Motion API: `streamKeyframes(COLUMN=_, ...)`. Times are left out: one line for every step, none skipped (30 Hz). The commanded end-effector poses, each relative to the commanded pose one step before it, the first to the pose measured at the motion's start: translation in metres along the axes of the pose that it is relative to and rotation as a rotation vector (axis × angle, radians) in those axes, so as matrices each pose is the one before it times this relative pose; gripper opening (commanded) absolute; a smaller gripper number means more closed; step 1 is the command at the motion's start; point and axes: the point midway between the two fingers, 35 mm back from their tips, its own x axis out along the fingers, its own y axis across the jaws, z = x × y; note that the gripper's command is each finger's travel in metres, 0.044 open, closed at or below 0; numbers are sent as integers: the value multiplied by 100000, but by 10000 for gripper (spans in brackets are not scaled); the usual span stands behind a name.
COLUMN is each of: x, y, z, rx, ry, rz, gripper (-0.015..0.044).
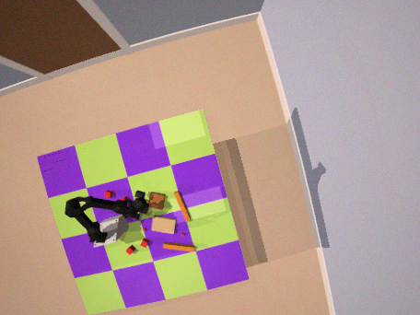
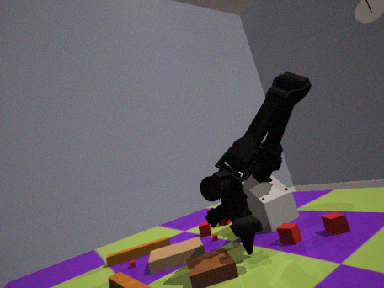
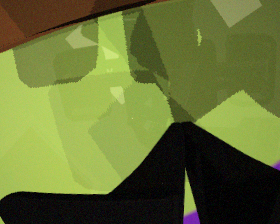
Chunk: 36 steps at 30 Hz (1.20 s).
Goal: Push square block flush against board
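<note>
The checkered mat (image 1: 184, 130) carries 1 dark brown square block (image 1: 157, 200), 1 tan block (image 1: 163, 225) and 2 orange boards, 1 (image 1: 181, 205) just beside the brown block and 1 (image 1: 179, 247) lower on the mat. Red cubes number at least 5 in the top view: 1 (image 1: 108, 193) by the arm's elbow, 2 (image 1: 131, 250) (image 1: 145, 242) near the base, and 2 tiny ones (image 1: 145, 229) (image 1: 182, 234) flanking the tan block. There is 1 black arm (image 1: 99, 204) on 1 grey base (image 1: 110, 228).
</note>
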Motion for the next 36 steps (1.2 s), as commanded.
streamKeyframes(x=-217, y=7, z=25, rx=20, ry=-25, rz=-55, gripper=0)
streamKeyframes(x=-656, y=16, z=62, rx=65, ry=-63, rz=-149, gripper=0)
streamKeyframes(x=-1106, y=17, z=58, rx=123, ry=-62, rz=-191, gripper=0)
streamKeyframes(x=-1445, y=3, z=-11, rx=184, ry=-8, rz=-135, gripper=0)
streamKeyframes(x=-1133, y=-10, z=-77, rx=160, ry=44, rz=-15, gripper=0)
streamKeyframes(x=-683, y=-10, z=-75, rx=103, ry=45, rz=29, gripper=0)
streamKeyframes(x=-228, y=-4, z=-30, rx=35, ry=18, rz=16, gripper=0)
streamKeyframes(x=0, y=0, z=0, rx=0, ry=0, rz=0, gripper=0)
streamKeyframes(x=0, y=0, z=0, rx=0, ry=0, rz=0, gripper=0)
streamKeyframes(x=0, y=0, z=0, rx=0, ry=0, rz=0, gripper=0)
streamKeyframes(x=0, y=0, z=0, rx=0, ry=0, rz=0, gripper=0)
streamKeyframes(x=0, y=0, z=0, rx=0, ry=0, rz=0, gripper=0)
streamKeyframes(x=404, y=84, z=274, rx=390, ry=-758, rz=185, gripper=0)
streamKeyframes(x=-47, y=348, z=283, rx=-20, ry=-14, rz=14, gripper=0)
streamKeyframes(x=-74, y=574, z=470, rx=-33, ry=-24, rz=24, gripper=0)
streamKeyframes(x=-90, y=731, z=606, rx=-42, ry=-30, rz=30, gripper=0)
streamKeyframes(x=-64, y=557, z=466, rx=-32, ry=-23, rz=23, gripper=0)
streamKeyframes(x=-36, y=330, z=279, rx=-19, ry=-14, rz=14, gripper=0)
streamKeyframes(x=-12, y=109, z=93, rx=-6, ry=-5, rz=5, gripper=0)
streamKeyframes(x=0, y=0, z=0, rx=0, ry=0, rz=0, gripper=0)
streamKeyframes(x=0, y=0, z=0, rx=0, ry=0, rz=0, gripper=0)
streamKeyframes(x=0, y=0, z=0, rx=0, ry=0, rz=0, gripper=0)
streamKeyframes(x=226, y=9, z=19, rx=-525, ry=21, rz=-26, gripper=0)
streamKeyframes(x=679, y=25, z=45, rx=-1574, ry=70, rz=-65, gripper=0)
streamKeyframes(x=1130, y=32, z=37, rx=-2615, ry=139, rz=-64, gripper=0)
streamKeyframes(x=1408, y=25, z=-19, rx=-3258, ry=214, rz=-2, gripper=0)
streamKeyframes(x=1117, y=9, z=-67, rx=-2588, ry=202, rz=61, gripper=0)
streamKeyframes(x=666, y=1, z=-62, rx=-1547, ry=135, rz=63, gripper=0)
streamKeyframes(x=221, y=0, z=-24, rx=-514, ry=47, rz=25, gripper=0)
streamKeyframes(x=0, y=0, z=0, rx=0, ry=0, rz=0, gripper=0)
streamKeyframes(x=0, y=0, z=0, rx=0, ry=0, rz=0, gripper=0)
streamKeyframes(x=0, y=0, z=0, rx=0, ry=0, rz=0, gripper=0)
streamKeyframes(x=0, y=4, z=26, rx=-1, ry=-2, rz=-2, gripper=0)
streamKeyframes(x=0, y=8, z=53, rx=-3, ry=-4, rz=-4, gripper=0)
streamKeyframes(x=0, y=12, z=80, rx=-4, ry=-6, rz=-6, gripper=0)
streamKeyframes(x=-1, y=15, z=104, rx=-5, ry=-7, rz=-8, gripper=0)
